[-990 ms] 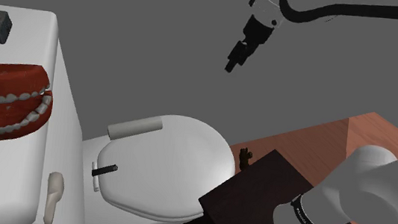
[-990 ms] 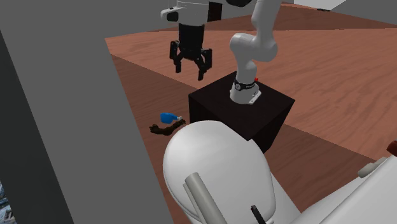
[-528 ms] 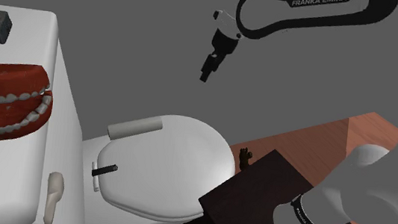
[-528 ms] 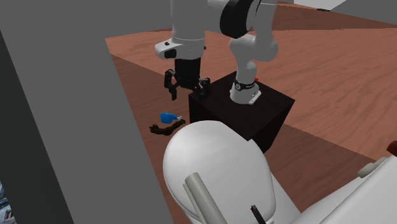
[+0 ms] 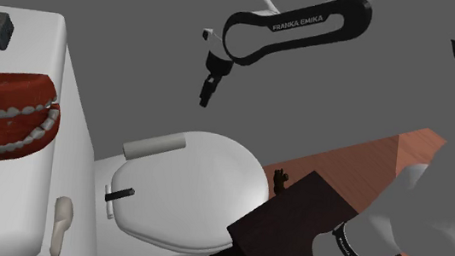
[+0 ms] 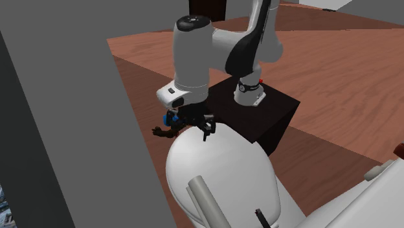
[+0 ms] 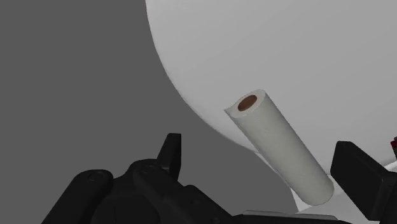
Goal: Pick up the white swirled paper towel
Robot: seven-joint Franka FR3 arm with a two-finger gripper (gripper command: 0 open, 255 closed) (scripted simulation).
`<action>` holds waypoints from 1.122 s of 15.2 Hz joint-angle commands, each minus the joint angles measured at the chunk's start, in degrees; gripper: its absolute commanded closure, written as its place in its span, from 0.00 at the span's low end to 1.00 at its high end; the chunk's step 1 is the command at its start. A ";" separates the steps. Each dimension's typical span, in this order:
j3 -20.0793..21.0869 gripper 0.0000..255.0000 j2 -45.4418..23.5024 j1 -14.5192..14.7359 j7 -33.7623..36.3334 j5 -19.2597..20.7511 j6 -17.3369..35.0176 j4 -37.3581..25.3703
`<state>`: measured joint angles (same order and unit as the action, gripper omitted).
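Site: bathroom, the arm standing on its dark stand (image 5: 295, 208) beside the toilet.

We are finding the paper towel roll (image 7: 283, 147) lying on its side on the closed toilet lid (image 5: 212, 181), at the tank end and close along the grey wall. It is drawn pale grey-white, with a brown core showing at one end. No swirl pattern is plain to us. It is resting on the lid's curve, so we are judging it could roll under a careless nudge.

The gripper (image 6: 193, 125) is hanging above the front part of the lid, well apart from the roll and touching nothing. In the wrist view the fingers (image 7: 170, 151) are standing wide apart and empty. The roll is appearing between them, farther off. We are reading that spread as room left for the roll's girth, and the hand's tilt as aiming it along the lid toward the roll.

On the tank (image 5: 27, 189) a red set of teeth (image 5: 8, 116) is sitting, clear of the work.

We are judging this to be the approach stage, with the closing-in and the grasp not yet made. The fingers will probably need to come down across the roll's width rather than along its length.
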<state>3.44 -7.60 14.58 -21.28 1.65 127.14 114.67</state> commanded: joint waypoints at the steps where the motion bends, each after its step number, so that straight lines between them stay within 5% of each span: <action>1: 0.62 0.00 -3.37 0.65 -1.38 0.79 0.91 -1.92; 17: 4.10 0.00 -33.22 8.66 -9.72 9.62 2.43 -25.36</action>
<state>7.38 -39.18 22.55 -30.52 10.66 129.46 90.56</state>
